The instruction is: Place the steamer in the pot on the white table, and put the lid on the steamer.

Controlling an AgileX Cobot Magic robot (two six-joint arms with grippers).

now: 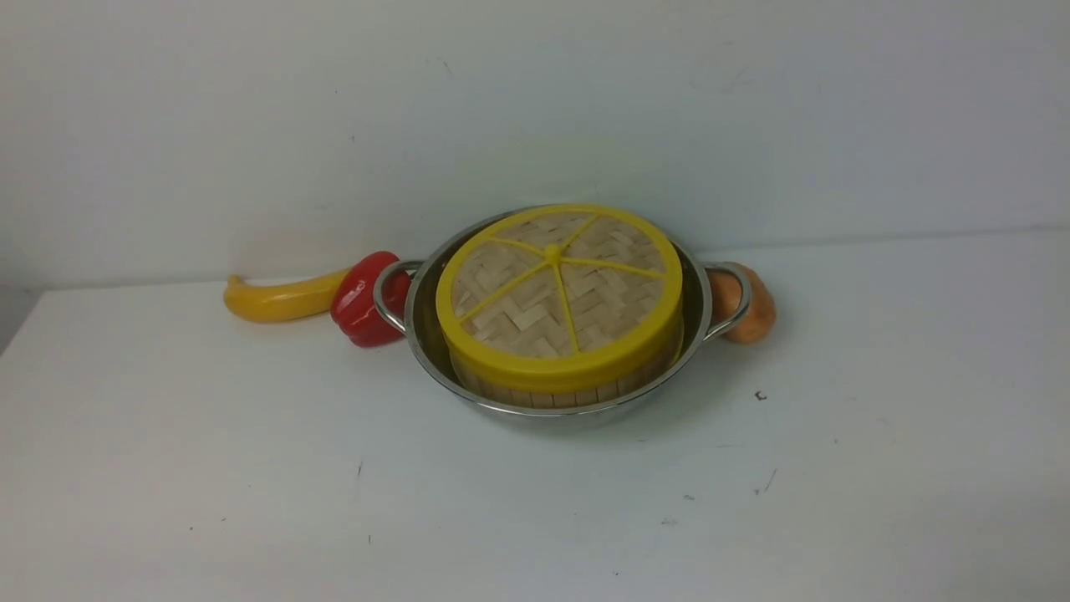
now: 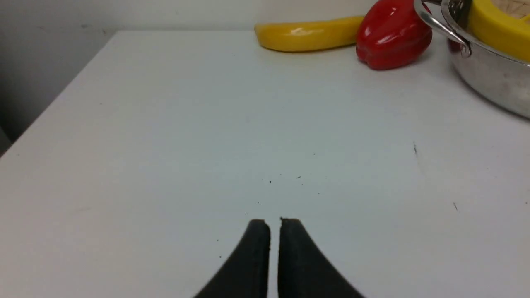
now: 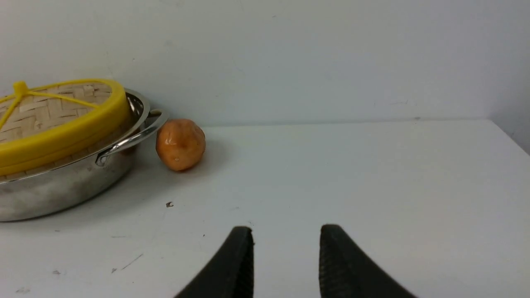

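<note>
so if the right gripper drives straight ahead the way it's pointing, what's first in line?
Looks free. The right gripper, fingers apart and empty, points across bare white tabletop toward the pale back wall. The round orange-brown toy food and shiny steel pot sit off to one side, though depth is hard to judge.

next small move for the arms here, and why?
Probably none on the objects: just park both arms. The lid already sits on the steamer inside the pot, though slightly tilted. Left end effector is shut and empty, right end effector open and empty, both clear of the pot.
</note>
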